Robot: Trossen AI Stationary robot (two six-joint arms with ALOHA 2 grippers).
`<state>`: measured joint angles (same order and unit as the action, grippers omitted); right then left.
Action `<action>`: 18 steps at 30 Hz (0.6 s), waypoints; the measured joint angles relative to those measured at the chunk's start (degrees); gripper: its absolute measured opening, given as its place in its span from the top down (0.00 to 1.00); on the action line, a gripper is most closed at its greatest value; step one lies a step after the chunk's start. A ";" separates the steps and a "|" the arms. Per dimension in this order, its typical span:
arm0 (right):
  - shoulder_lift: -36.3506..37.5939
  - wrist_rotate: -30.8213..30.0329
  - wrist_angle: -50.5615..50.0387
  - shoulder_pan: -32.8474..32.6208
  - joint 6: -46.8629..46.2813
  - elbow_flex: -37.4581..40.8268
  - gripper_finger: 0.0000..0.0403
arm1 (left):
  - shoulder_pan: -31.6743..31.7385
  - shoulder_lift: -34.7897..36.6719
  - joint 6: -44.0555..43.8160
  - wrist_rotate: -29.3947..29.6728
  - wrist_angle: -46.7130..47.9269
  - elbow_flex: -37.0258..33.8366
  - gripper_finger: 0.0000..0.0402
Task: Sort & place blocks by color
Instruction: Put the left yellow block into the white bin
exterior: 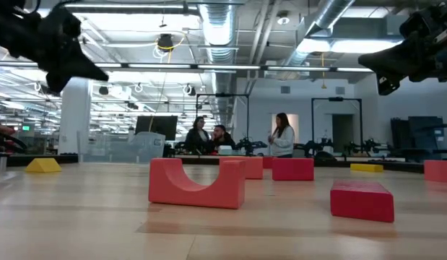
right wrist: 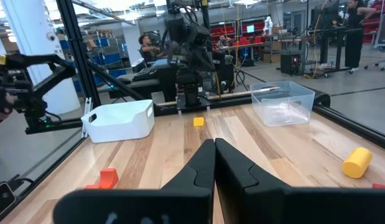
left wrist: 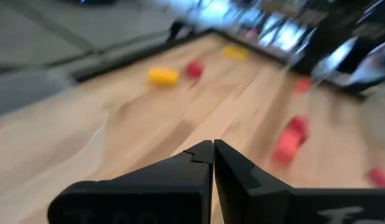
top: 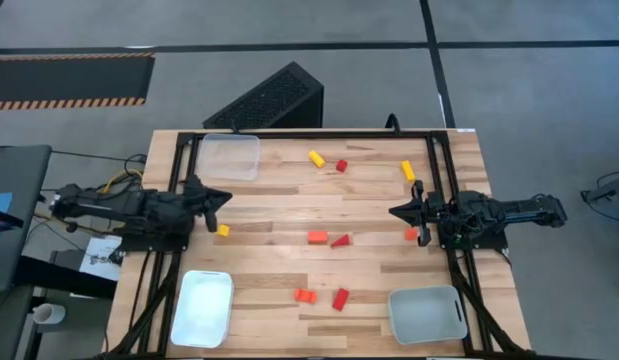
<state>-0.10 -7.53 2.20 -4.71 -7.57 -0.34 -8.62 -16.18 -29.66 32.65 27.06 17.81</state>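
Observation:
Several small blocks lie scattered on the wooden table: yellow ones [top: 316, 157] [top: 408, 170] [top: 223, 230], orange ones [top: 317, 237] [top: 305, 296] [top: 411, 234] and red ones [top: 341, 166] [top: 340, 241] [top: 340, 299]. My left gripper [top: 227, 197] hovers shut at the table's left side, just beyond the yellow block near it, tipped slightly down; its shut fingertips [left wrist: 213, 152] show in its wrist view. My right gripper [top: 394, 211] is level and shut at the right side, its tips [right wrist: 214, 146] together, close to an orange block. Neither touches a block.
A clear tray [top: 229, 156] stands at the far left, a white tray [top: 202, 307] at the near left and a grey-white tray [top: 427, 314] at the near right. Black frame rails [top: 439, 180] run along both sides. A black box [top: 269, 100] sits beyond the far edge. People stand in the room behind.

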 joint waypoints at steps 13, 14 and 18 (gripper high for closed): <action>0.00 0.00 0.00 0.00 0.00 0.02 0.93 | 3.73 -16.94 -10.19 -3.67 8.94 2.09 0.67; 0.00 0.00 0.00 0.01 0.00 0.02 0.93 | 4.15 -17.92 -10.88 -5.14 9.04 2.09 0.62; 0.00 0.00 0.00 0.00 0.00 0.02 0.93 | 5.21 -21.77 -13.14 -11.80 9.08 2.14 0.47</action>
<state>-0.10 -7.53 2.20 -4.71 -7.58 -0.32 -3.42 -37.95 -42.81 20.86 36.13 19.94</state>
